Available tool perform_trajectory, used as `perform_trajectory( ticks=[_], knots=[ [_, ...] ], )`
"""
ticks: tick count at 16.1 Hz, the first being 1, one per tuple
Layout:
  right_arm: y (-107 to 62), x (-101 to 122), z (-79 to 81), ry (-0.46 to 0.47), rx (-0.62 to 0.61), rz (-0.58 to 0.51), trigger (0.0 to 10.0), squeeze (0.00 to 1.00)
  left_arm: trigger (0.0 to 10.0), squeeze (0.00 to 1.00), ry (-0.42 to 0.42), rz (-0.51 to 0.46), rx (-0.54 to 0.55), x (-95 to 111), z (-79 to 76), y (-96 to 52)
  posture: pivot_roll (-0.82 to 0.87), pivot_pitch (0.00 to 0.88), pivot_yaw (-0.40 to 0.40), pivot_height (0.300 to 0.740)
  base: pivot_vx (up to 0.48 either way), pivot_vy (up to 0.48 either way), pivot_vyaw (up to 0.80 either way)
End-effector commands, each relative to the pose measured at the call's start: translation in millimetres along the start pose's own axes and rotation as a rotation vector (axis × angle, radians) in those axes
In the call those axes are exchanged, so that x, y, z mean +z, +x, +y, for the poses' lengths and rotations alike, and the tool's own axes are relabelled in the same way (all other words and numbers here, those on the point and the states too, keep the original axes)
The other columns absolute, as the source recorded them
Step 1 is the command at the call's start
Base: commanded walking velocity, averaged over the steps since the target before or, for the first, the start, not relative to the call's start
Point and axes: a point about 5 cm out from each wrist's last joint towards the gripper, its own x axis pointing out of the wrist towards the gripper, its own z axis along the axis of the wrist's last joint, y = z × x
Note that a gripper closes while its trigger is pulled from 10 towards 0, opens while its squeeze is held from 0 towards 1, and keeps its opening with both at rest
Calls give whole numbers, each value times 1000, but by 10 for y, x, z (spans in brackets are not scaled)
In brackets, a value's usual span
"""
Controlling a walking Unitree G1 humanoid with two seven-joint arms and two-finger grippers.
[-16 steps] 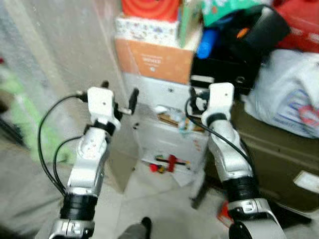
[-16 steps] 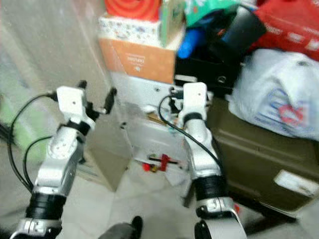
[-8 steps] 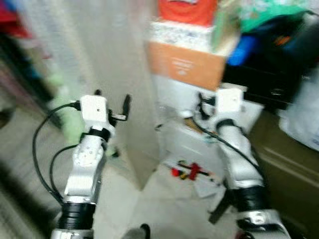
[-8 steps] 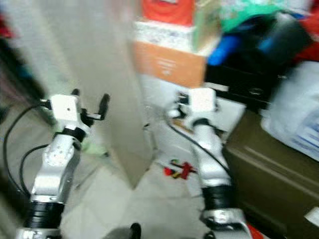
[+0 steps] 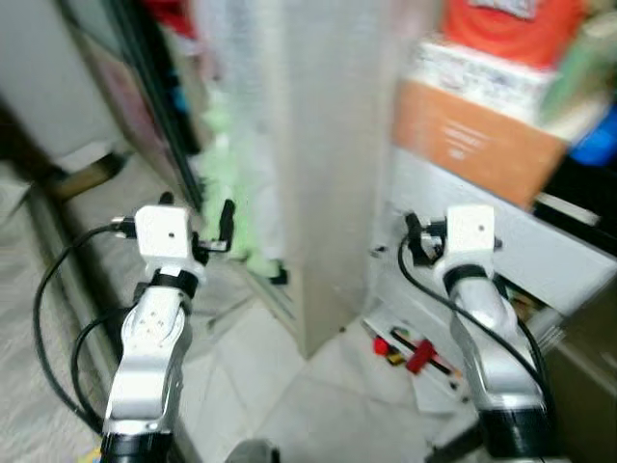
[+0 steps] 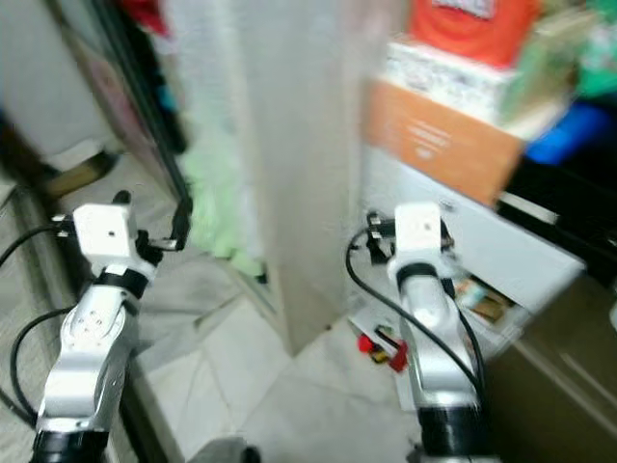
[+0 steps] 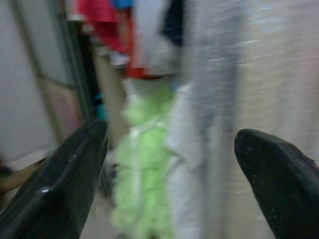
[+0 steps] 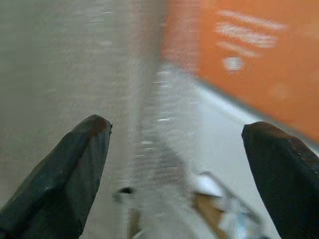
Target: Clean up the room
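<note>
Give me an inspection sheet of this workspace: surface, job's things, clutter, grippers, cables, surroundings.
Surface: pale tiled floor, blurred.
Job's things: small red items lying on the floor by the white cabinet.
Clutter: orange box atop the cabinet, red thing above it; green fabric further left.
Grippers: left gripper open, empty, facing the green fabric; right gripper open, empty, facing the orange box.
Cables: black cables loop along both arms.
Surroundings: tall pale panel straight ahead.

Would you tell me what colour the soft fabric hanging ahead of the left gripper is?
Pale lime green fabric, clearest in the left wrist view between the open left gripper fingers.
</note>
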Motion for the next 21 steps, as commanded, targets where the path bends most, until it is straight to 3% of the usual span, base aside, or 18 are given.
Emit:
perform_trajectory(
  ticks=[1,8,21],
  knots=[
    [-21,72,73,21,36,-20,10000,0,10000,0,15,1,59,11,105,-31,17,0,12,740,0,0,800],
    [-34,94,111,12,70,-7,10000,0,10000,0,0,32,55,2,56,-102,27,0,1,740,0,0,800],
    [47,177,172,12,81,-43,10000,0,10000,0,-9,29,44,46,9,-79,38,0,2,740,0,0,800]
  ],
)
